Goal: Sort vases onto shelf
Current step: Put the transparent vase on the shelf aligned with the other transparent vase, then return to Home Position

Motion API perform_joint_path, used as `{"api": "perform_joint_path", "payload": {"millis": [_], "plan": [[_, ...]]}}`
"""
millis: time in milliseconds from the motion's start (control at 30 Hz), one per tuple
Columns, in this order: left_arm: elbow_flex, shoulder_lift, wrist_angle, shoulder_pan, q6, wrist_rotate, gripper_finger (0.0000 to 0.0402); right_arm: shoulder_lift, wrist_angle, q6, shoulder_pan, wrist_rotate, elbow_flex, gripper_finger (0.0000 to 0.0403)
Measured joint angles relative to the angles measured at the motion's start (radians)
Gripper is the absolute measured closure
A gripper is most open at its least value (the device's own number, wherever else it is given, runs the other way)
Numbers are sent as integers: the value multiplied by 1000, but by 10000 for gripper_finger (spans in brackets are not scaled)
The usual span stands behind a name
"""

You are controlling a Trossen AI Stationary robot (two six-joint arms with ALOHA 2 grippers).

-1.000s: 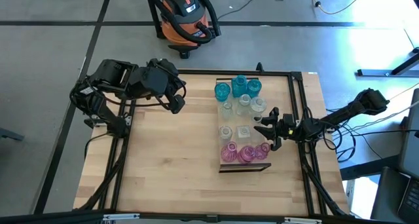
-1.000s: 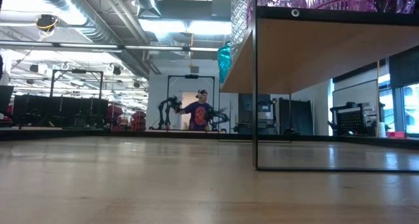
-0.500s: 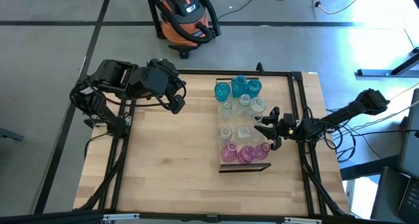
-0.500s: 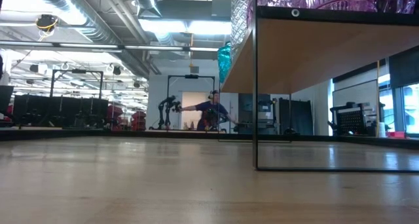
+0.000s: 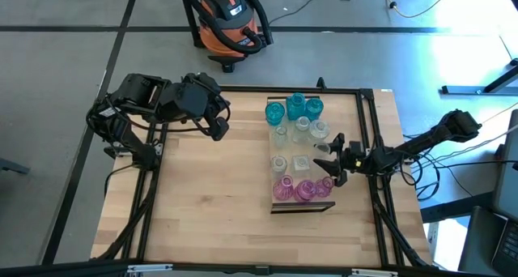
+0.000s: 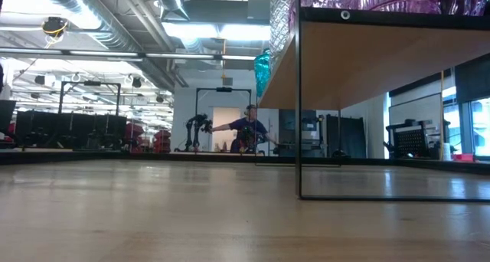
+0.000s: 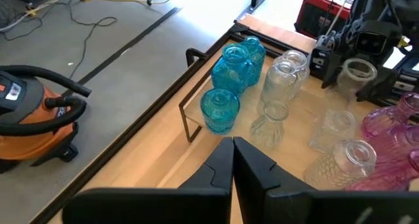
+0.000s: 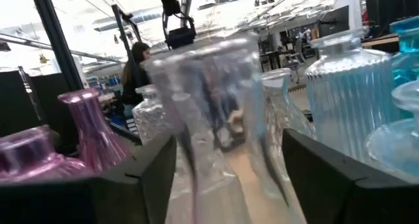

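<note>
Shelf (image 5: 285, 147) sits on the right half of the tabletop (image 5: 202, 196), dark edge at its near end. 3 teal vases (image 5: 294, 107) at shelf's far end, 3 pink vases (image 5: 301, 189) at the dark-edge end, approx 6 clear ones between; exact clear count hard to tell.

Right gripper (image 5: 329, 162) at shelf's right side, fingers spread w/ a clear vase (image 8: 213, 106) standing between them; contact can't be told.

Left gripper (image 7: 232, 160) well left of shelf, fingers pressed together, empty.

1 person (image 6: 246, 132) far behind shelf.

Grey floor (image 5: 65, 10), orange shop vacuum (image 5: 229, 18)
</note>
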Motion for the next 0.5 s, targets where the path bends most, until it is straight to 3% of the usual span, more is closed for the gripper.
{"api": "perform_joint_path", "payload": {"millis": [233,500], "plan": [[0,0,0,-3,-10,20,400,-21,8,8,0,-32,0,128],[0,0,0,-5,-19,20,400,-120,-72,-51,0,-54,41,138]]}}
